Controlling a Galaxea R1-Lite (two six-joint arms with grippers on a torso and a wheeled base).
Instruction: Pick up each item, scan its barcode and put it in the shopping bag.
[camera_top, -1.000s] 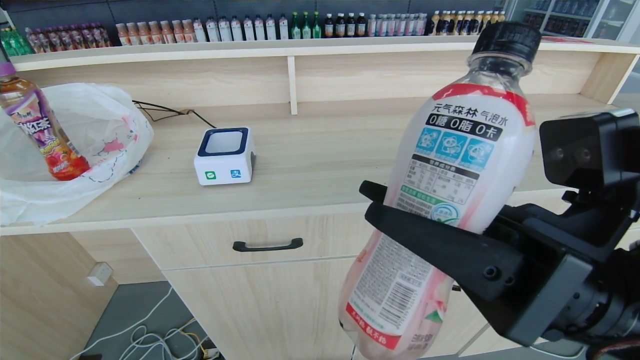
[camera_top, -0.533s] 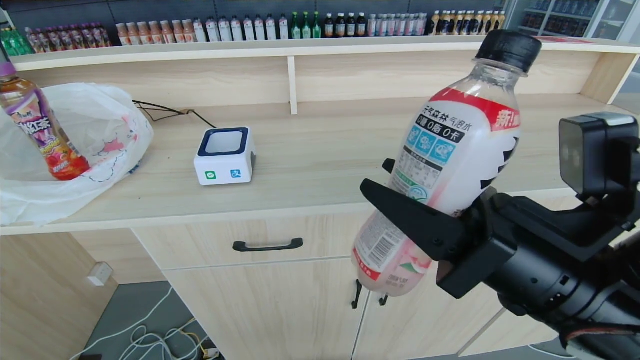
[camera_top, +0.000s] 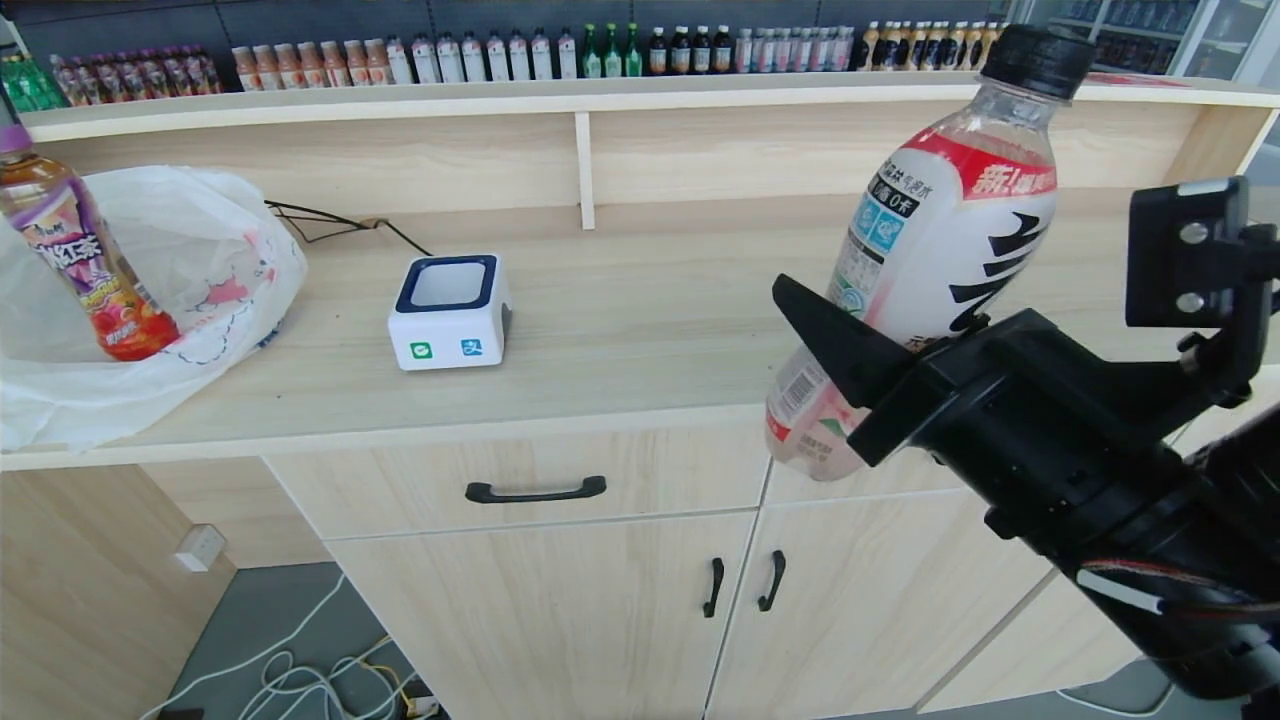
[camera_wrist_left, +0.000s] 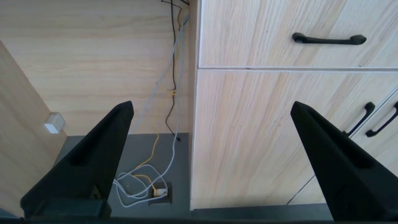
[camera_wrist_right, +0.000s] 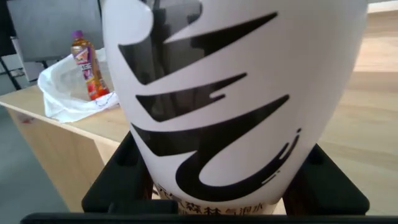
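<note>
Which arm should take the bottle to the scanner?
Right. Its claw grips the bottle, held up beside the counter where the scanner sits. The left claw is open and empty, low down facing the cupboard.

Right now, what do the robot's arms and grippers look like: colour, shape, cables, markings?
Both are matte black. The left gripper has two flat, wedge-shaped fingers tapering to blunt tips. The right gripper has the same fingers on a thick cylindrical wrist. A black bracket with two silver screws rises above it. Thin red wires and a white band show near its wrist.
</note>
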